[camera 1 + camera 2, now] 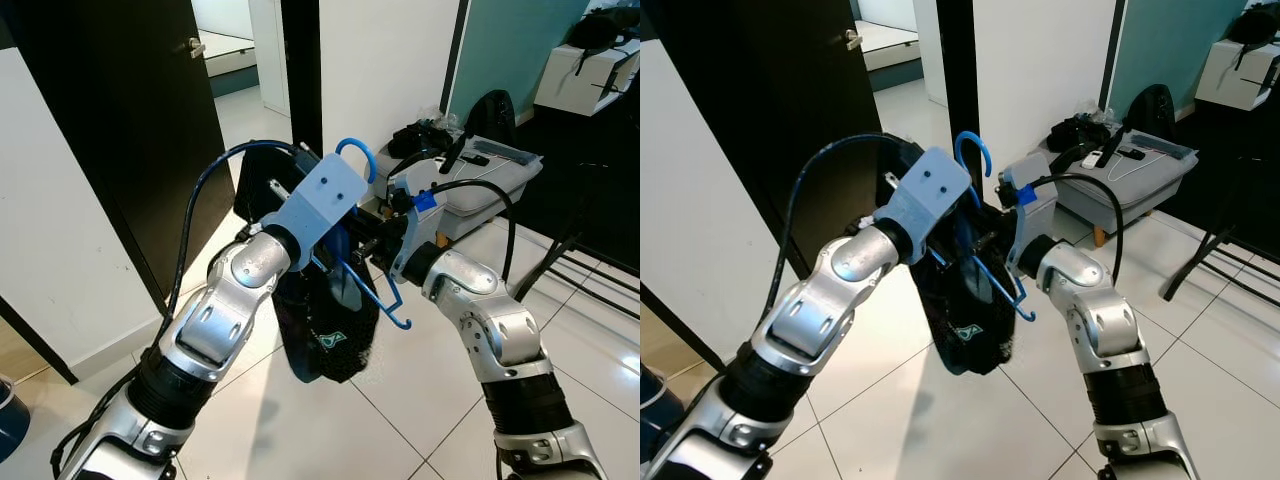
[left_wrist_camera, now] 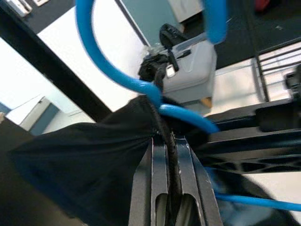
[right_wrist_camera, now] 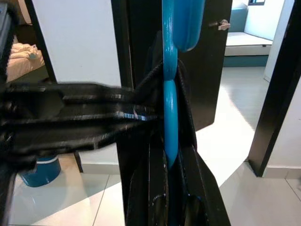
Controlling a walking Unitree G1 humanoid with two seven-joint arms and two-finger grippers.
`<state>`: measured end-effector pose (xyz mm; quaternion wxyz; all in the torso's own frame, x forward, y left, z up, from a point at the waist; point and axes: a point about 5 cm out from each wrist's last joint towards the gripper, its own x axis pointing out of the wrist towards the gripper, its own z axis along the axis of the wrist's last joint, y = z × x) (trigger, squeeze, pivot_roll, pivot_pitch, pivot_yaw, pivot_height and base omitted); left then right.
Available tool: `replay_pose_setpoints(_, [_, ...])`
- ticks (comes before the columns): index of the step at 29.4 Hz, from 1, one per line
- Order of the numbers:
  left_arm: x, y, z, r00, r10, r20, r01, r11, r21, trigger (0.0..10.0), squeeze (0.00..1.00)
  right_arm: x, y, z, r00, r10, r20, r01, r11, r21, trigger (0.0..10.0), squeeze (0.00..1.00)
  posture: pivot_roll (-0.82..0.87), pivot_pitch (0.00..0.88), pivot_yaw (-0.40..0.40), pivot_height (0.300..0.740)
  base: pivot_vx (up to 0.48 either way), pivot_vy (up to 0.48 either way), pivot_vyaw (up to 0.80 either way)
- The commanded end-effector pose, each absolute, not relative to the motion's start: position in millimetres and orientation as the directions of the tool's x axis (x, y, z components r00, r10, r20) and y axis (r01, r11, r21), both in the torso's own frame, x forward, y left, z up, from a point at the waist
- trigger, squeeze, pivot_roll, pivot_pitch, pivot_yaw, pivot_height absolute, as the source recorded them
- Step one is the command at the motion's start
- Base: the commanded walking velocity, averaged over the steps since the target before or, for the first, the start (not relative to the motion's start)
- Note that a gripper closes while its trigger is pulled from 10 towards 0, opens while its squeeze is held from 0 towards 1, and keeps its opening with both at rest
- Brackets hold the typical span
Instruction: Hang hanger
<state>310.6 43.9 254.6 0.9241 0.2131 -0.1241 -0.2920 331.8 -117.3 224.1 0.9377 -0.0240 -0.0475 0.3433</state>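
Gripping the light, stiff blue hanger [image 1: 352, 215] mid-frame, my right tool is clenching its neck, and my left tool [image 2: 170, 155] is pinching the garment's edge; the dark garment [image 1: 325, 330] is dangling soft.

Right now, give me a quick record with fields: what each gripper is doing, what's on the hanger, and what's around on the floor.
left gripper: shut on the black garment's edge, just below the hook
right gripper: shut on the blue hanger, near its neck
hanger hook: pointing up between the two wrists, not on any rail
garment: draped on the hanger, hanging down over the white tiled floor
surroundings: dark door to the left; grey storage box with items on it ahead to the right
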Motion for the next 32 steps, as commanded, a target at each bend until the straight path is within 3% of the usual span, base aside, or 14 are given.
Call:
replay_pose_setpoints(1, [300,34,255,0.735,-0.668,0.112,0.571,0.7,0.428,10.0,0.27,332,-114,240,0.734,0.659,0.164,-0.657,0.75,-0.077,10.0,0.0,-0.02,0.0,0.055,0.731,0.0,0.0,0.0])
replay_pose_setpoints(2, [300,34,255,0.735,-0.668,0.112,0.571,0.7,0.428,10.0,0.27,332,-114,240,0.734,0.659,0.164,-0.657,0.75,-0.077,10.0,0.0,-0.02,0.0,0.055,0.731,0.0,0.0,0.0])
replay_pose_setpoints(3, [299,34,257,0.727,-0.675,0.122,0.584,0.703,0.407,10.0,1.0,331,-114,242,0.727,0.663,0.178,-0.664,0.745,-0.065,10.0,0.0,-0.02,0.0,0.055,0.731,0.0,0.0,0.0])
replay_pose_setpoints(8, [301,40,263,0.736,-0.66,0.149,0.57,0.724,0.388,10.0,1.0,328,-117,246,0.698,0.686,0.206,-0.693,0.719,-0.048,10.0,0.0,-0.02,0.0,0.056,0.731,0.0,0.0,0.0])
replay_pose_setpoints(13, [304,64,287,0.744,-0.625,0.235,0.55,0.773,0.316,10.0,1.0,322,-144,266,0.615,0.725,0.31,-0.767,0.642,0.019,10.0,0.0,-0.02,0.0,0.053,0.731,0.0,0.0,0.0])
replay_pose_setpoints(18, [307,78,294,0.761,-0.59,0.27,0.523,0.804,0.283,10.0,1.0,321,-159,273,0.6,0.723,0.343,-0.778,0.627,0.039,10.0,0.0,-0.01,0.0,0.049,0.731,0.0,0.0,0.0])
replay_pose_setpoints(21, [311,106,305,0.8,-0.514,0.31,0.451,0.855,0.256,10.0,1.0,317,-183,283,0.573,0.725,0.383,-0.797,0.602,0.053,10.0,0.0,-0.01,0.0,0.046,0.731,0.0,0.0,0.0])
replay_pose_setpoints(23, [311,106,305,0.8,-0.514,0.31,0.451,0.855,0.256,10.0,1.0,317,-183,283,0.573,0.725,0.383,-0.797,0.602,0.053,10.0,0.0,-0.01,0.0,0.046,0.731,0.0,0.0,0.0])
replay_pose_setpoints(24, [314,125,312,0.824,-0.454,0.339,0.397,0.889,0.227,10.0,1.0,314,-196,289,0.557,0.725,0.404,-0.806,0.589,0.055,10.0,0.0,-0.01,0.0,0.046,0.731,0.0,0.0,0.0])
replay_pose_setpoints(26, [314,125,312,0.824,-0.454,0.339,0.397,0.889,0.227,10.0,1.0,314,-196,289,0.557,0.725,0.404,-0.806,0.589,0.055,10.0,0.0,-0.01,0.0,0.046,0.731,0.0,0.0,0.0])
replay_pose_setpoints(28, [316,160,316,0.867,-0.337,0.366,0.29,0.94,0.18,10.0,1.0,305,-215,300,0.507,0.738,0.445,-0.836,0.548,0.043,10.0,0.0,-0.01,0.0,0.042,0.731,0.0,0.0,0.0])
replay_pose_setpoints(30, [317,174,311,0.886,-0.298,0.355,0.25,0.952,0.176,10.0,1.0,299,-221,306,0.468,0.754,0.461,-0.856,0.516,0.025,10.0,0.0,-0.01,0.0,0.042,0.731,0.0,0.0,0.0])
replay_pose_setpoints(31, [316,185,305,0.898,-0.278,0.342,0.231,0.957,0.173,10.0,0.74,293,-226,310,0.426,0.774,0.468,-0.878,0.478,0.008,10.0,0.0,-0.01,0.0,0.039,0.731,0.0,0.0,0.0])
replay_pose_setpoints(32, [316,185,305,0.898,-0.278,0.342,0.231,0.957,0.173,10.0,0.74,293,-226,310,0.426,0.774,0.468,-0.878,0.478,0.008,10.0,0.0,-0.01,0.0,0.039,0.731,0.0,0.0,0.0])
